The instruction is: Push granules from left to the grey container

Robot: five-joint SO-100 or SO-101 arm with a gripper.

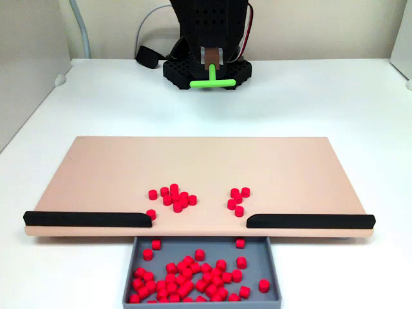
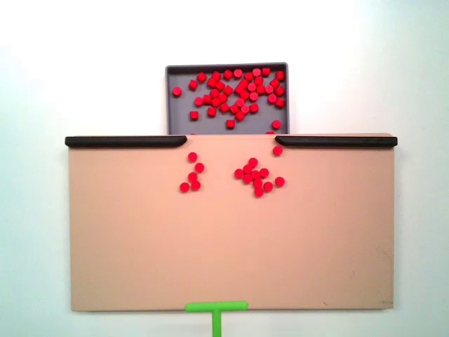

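The gripper (image 1: 211, 69) is sitting at the far edge of the beige board (image 1: 116, 167), clamping the stem of the green T-shaped pusher (image 1: 212, 82), well apart from the granules (image 1: 176, 197). Two small clusters of them are lying on the board near the gap between the black bars (image 1: 87, 219). Most are resting in the grey container (image 1: 275, 270) just beyond that gap.
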